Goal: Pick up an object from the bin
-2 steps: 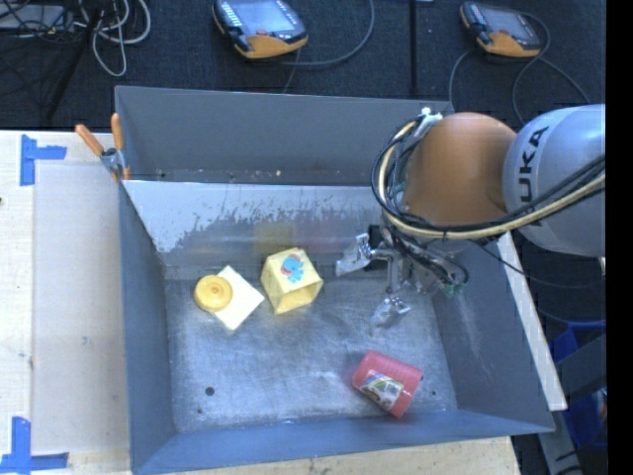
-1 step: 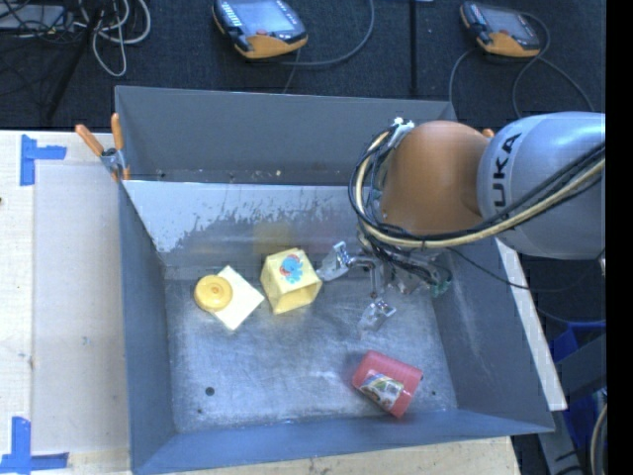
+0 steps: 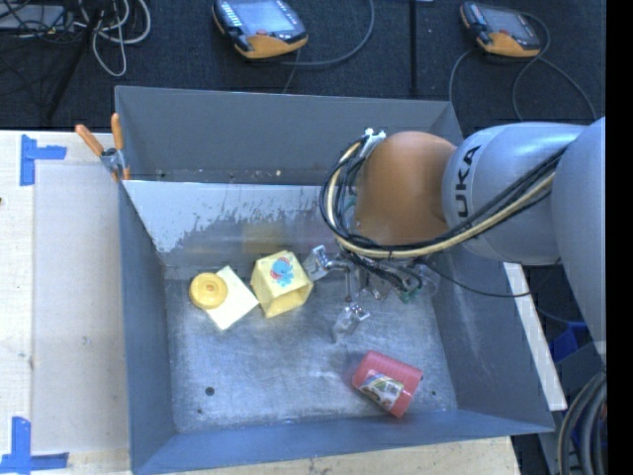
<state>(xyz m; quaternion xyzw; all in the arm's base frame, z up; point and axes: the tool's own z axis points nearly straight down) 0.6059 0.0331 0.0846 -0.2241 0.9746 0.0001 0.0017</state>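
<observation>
1. The gripper [image 3: 348,321] is hanging low over bare floor near the middle of the bin [image 3: 247,394], with nothing in its grasp. Whether it is open or closed cannot be told.
2. A yellow cube [image 3: 282,283] is lying just to its left, touching a pale block [image 3: 233,307].
3. A red can [image 3: 387,384] is lying on its side toward the near right corner.
4. Judgement: the cube seems the nearest pick. Centring over it and straddling two flat faces is looking safest, while the can may roll.
</observation>
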